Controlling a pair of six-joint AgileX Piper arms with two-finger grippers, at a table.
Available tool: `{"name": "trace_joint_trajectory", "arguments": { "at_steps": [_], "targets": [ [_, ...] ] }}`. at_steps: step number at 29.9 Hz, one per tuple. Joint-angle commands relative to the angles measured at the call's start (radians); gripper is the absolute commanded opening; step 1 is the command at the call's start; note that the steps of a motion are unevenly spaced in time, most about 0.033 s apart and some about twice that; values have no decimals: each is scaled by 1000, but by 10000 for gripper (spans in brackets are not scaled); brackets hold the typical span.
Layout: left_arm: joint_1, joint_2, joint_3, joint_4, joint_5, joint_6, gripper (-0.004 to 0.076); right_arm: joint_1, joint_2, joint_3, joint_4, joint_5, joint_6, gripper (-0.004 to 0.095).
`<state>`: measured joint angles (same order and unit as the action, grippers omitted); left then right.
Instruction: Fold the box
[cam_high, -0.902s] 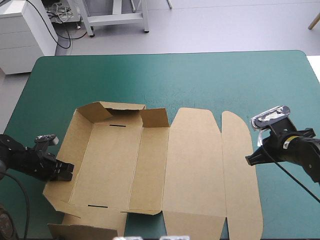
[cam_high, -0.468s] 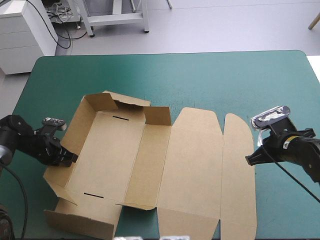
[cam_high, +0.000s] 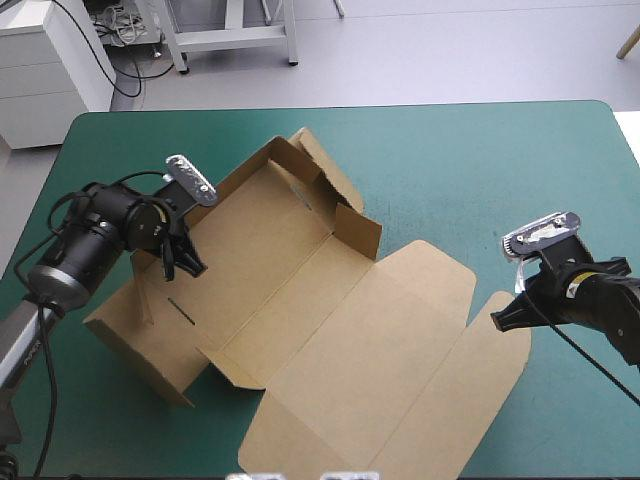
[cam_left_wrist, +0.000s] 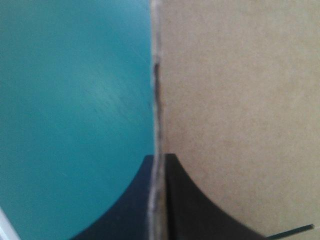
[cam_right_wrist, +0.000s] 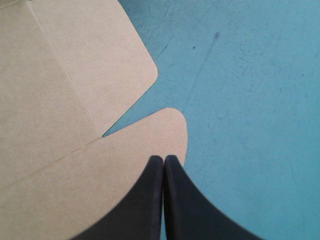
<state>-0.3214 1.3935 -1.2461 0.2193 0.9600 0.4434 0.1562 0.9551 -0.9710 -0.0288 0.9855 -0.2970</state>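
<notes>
The brown box (cam_high: 300, 260) lies askew on the teal-green cover. Its tray part, with walls raised, sits toward the far left, and its lid lies flat toward the near right. My left gripper (cam_high: 187, 265) is shut on the tray's long left wall. In the left wrist view the wall's edge runs between the black fingers (cam_left_wrist: 159, 162), with board (cam_left_wrist: 240, 100) on one side. My right gripper (cam_high: 497, 320) is shut with nothing in it. It hovers at the rounded tip of the lid's front flap (cam_right_wrist: 150, 135), fingertips (cam_right_wrist: 164, 160) just over that edge.
Bare teal-green cover (cam_high: 470, 160) shows beyond the box toward the far and right edges. The lid's near corner reaches the table's front edge. A short end wall with folded flaps (cam_high: 330, 190) stands up at the tray's far end.
The left gripper has swung toward the far side with the wall in its grip, turning the whole box clockwise and standing that wall upright. The right arm has not moved.
</notes>
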Motion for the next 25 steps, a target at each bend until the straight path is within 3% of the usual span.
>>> {"name": "trace_joint_trajectory", "arguments": {
  "at_steps": [1,11,16,19,25],
  "targets": [
    [-125,-14,-63,228,-111,-91,-8,-4,-14,-26,-8,-39,-1,-21],
    [-438,106,-90,715,-159,-228,-8,-4,-14,-26,-8,-39,-1,-22],
    [-546,126,-90,949,-249,-375,-8,-4,-14,-26,-8,-36,-1,-21],
    [-598,126,-90,1055,-282,-463,-8,-4,-14,-26,-8,-36,-1,-21],
    [-657,126,-86,1095,-322,-466,-8,-4,-14,-26,-8,-38,-1,-21]
  ]
}}
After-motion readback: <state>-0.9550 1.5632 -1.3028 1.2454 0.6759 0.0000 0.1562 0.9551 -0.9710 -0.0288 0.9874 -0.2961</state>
